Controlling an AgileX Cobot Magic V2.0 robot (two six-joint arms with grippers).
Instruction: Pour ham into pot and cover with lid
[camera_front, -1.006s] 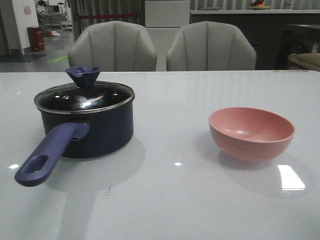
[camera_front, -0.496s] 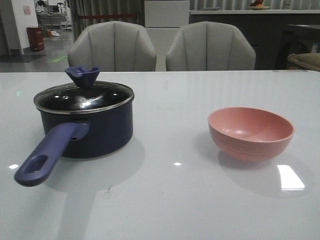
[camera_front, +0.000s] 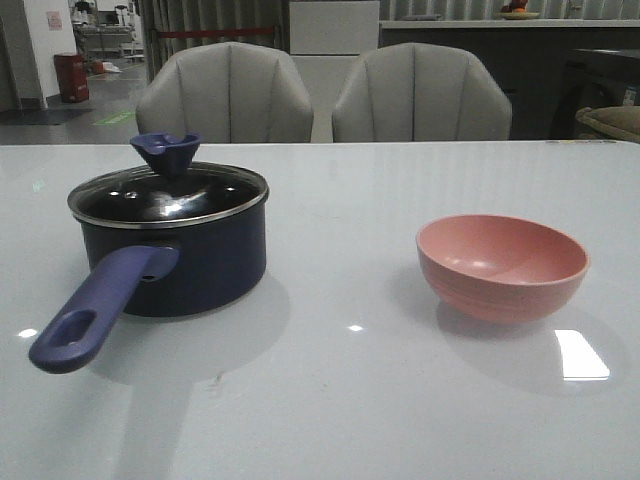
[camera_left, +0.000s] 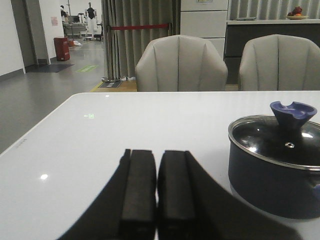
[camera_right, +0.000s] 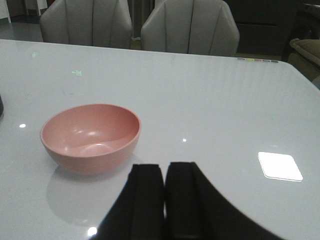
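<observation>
Two grey padded chairs (camera_front: 325, 92) sit behind a glossy white surface (camera_front: 340, 400), with a darker room and a red bin (camera_front: 71, 76) way off in the back corner. On the robot's left side of the surface is the pot (camera_front: 175, 262), dark navy, with its long purple-blue handle (camera_front: 98, 310) angled toward the camera and a hole showing at the end of it. The lid (camera_front: 168, 193) is sitting square on the pot, shiny metal rim all the way around, flared blue knob (camera_front: 166, 152) pointing up. Can't see any ham anywhere; the dark glass doesn't let me look into the pot, so no idea what's in there. Over on the right, well apart from the pot, is a pink bowl (camera_front: 502, 266), upright, and from the right wrist view its inside looks bare, just smooth pink with a couple of light reflections. Neither arm shows up in the front view. From the left wrist camera, the left tool (camera_left: 157, 192) has its two black fingers pressed together with nothing between them, sitting near the pot but not touching it. Same deal on the other side: the right tool (camera_right: 164, 200) has its fingers together on nothing, close to the bowl without contact. A bright square of light reflects on the surface near the bowl.
</observation>
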